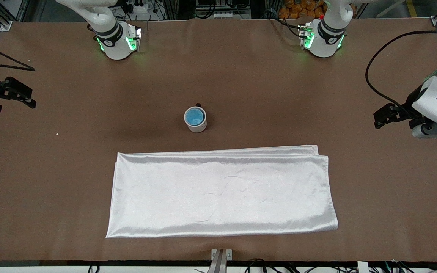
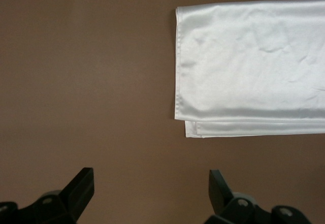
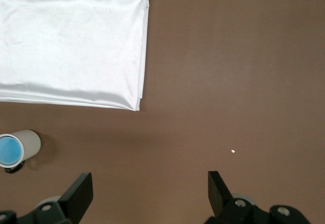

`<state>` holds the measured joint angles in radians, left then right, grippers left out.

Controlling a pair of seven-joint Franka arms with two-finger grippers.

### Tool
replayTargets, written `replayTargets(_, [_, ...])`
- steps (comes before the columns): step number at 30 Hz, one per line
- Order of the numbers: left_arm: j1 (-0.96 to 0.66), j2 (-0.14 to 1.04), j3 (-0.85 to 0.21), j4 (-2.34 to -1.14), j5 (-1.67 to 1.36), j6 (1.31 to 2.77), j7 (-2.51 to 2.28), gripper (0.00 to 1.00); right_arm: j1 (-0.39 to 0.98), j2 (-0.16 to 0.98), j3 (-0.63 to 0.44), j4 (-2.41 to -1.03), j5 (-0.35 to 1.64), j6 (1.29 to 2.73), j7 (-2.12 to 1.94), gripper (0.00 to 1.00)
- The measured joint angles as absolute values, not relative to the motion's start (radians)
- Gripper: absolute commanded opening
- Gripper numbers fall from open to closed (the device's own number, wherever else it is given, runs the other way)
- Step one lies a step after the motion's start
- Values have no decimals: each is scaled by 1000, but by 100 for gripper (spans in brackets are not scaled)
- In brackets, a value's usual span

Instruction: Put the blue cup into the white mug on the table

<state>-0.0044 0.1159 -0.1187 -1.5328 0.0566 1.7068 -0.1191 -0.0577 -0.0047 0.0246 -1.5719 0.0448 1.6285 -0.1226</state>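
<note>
The blue cup [image 1: 195,115] sits upright inside the white mug [image 1: 197,127], which stands on the brown table [image 1: 317,94] at its middle. The mug's small dark handle points toward the robots' bases. Both also show in the right wrist view, the blue cup [image 3: 9,150] in the mug [image 3: 30,144]. My left gripper [image 1: 378,120] is open and empty over the bare table at the left arm's end. My right gripper [image 1: 30,96] is open and empty over the bare table at the right arm's end. In the wrist views, the left gripper [image 2: 151,183] and the right gripper [image 3: 150,186] hold nothing.
A shiny white folded cloth [image 1: 222,193] lies flat on the table, nearer to the front camera than the mug; it shows in the left wrist view [image 2: 254,61] and the right wrist view [image 3: 71,46]. A tiny white crumb [image 1: 57,134] lies near the right arm's end.
</note>
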Motion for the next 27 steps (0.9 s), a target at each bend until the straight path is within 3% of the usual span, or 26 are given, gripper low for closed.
replayTargets(27, [0, -6, -134, -1640, 43, 1705, -120, 100, -59, -3, 23, -1576, 30, 1620, -49, 100])
